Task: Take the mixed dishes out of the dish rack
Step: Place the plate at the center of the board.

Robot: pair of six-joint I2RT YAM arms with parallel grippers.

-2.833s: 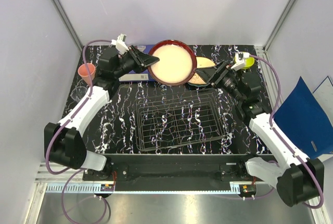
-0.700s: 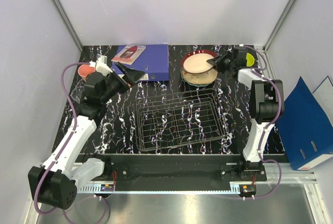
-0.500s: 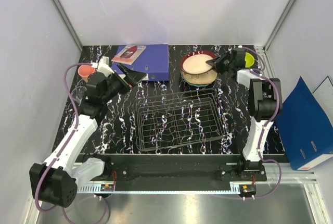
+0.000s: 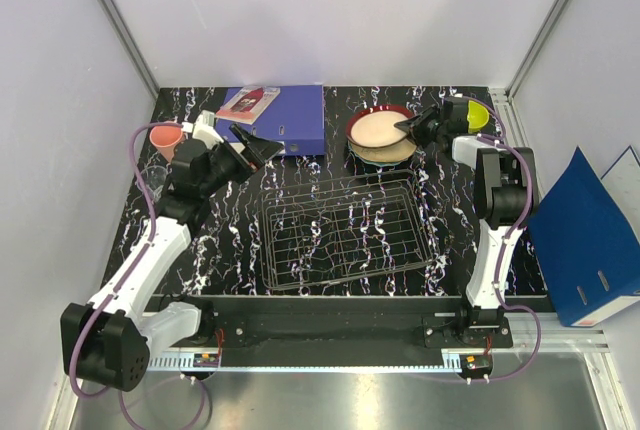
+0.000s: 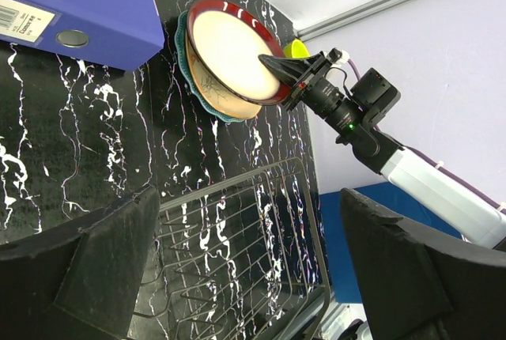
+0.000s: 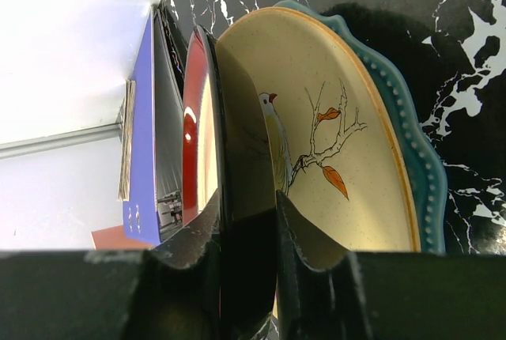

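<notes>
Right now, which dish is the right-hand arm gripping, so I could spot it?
Find the wire dish rack mid-table; behind it, toward the right, plates are stacked. The right gripper pinches the top one: the red-rimmed cream plate. The cream-yellow plate below bears a bird drawing, and the teal plate lies lowest.

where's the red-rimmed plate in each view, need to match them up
Top external: the red-rimmed cream plate is at the table's far edge, right of centre.
Left wrist: the plate is upper middle, its face toward the camera.
Right wrist: the plate is edge-on, left of centre, its rim between the right tool's fingers.
Shared landmark: the blue binder lying beside it.
</notes>
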